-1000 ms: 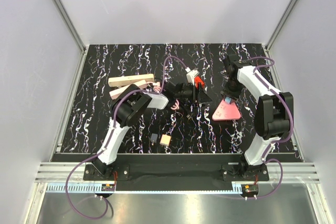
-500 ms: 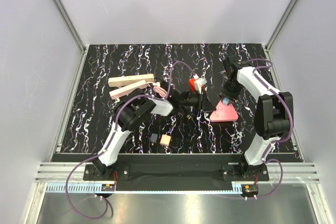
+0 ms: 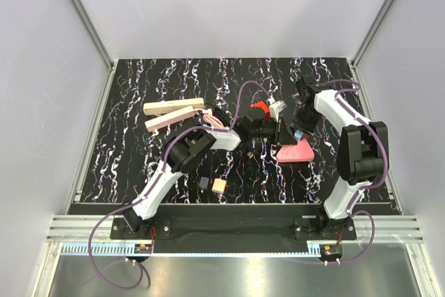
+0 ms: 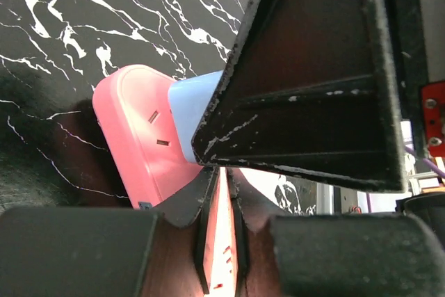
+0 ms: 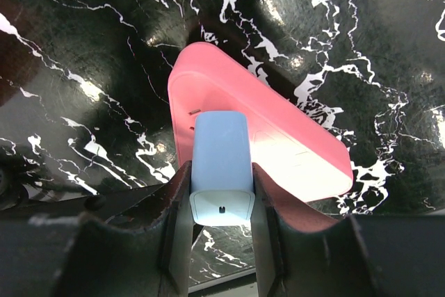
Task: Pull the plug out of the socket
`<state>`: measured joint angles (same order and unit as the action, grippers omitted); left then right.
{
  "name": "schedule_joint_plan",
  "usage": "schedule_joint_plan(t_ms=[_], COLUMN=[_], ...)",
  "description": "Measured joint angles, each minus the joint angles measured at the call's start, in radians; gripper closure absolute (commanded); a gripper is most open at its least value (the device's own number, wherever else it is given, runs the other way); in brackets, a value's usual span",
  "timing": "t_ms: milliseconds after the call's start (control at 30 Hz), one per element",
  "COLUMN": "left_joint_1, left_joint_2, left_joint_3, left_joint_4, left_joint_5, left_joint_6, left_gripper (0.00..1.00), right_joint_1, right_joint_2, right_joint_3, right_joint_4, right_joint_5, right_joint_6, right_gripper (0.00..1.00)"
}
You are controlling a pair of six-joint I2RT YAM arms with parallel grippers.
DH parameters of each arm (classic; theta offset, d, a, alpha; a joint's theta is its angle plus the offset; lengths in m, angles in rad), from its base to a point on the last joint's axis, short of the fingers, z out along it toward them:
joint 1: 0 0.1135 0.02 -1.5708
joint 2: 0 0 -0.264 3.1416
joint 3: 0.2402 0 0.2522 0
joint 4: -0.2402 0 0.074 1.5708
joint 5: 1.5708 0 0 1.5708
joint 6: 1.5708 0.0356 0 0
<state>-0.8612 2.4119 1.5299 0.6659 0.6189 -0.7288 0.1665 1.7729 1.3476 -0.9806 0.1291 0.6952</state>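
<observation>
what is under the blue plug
The pink socket: the plug stands on its face, beside open slots. Its pins, and how deep they sit, cannot be seen; the plug's own body covers them.

Top external: fixed, high above and behind both arm bases, tilted down and forward. Far off, whole marbled table [image 3: 125, 165] and both arms in frame, left arm on the left.

Left wrist: mounted on the left arm, looking out along the left fingers [image 4: 177, 210] at the bottom edge. Very near, low over the tabletop, side-on to the pink socket [image 4: 135, 137].

Right wrist: same kind of mount, looking steeply down past the right fingers [image 5: 160, 220], close on the blue plug [image 5: 221, 165].

Shared by all three: socket and plug, tiny from the top, frame-filling from both wrists.
</observation>
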Motion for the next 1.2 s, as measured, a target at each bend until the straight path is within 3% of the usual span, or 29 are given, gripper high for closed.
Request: schedule_joint_plan(t_ms=[733,1200], left_joint_1=[-0.001,-0.009], left_joint_2=[0.012,0.027], left_joint_3=[0.093,0.119], left_joint_4=[-0.162,-0.179], left_joint_5=[-0.028,-0.079], left_joint_6=[-0.025,-0.027], left_gripper=[0.98,0.99], right_joint_1=[-0.013,-0.005], right_joint_2=[-0.003,-0.108], right_joint_3=[0.018,0.042], right_joint_4=[0.011,-0.035], right_joint_5=[-0.008,-0.068], right_joint_6=[-0.002,0.027], right_gripper=[1.0,1.0])
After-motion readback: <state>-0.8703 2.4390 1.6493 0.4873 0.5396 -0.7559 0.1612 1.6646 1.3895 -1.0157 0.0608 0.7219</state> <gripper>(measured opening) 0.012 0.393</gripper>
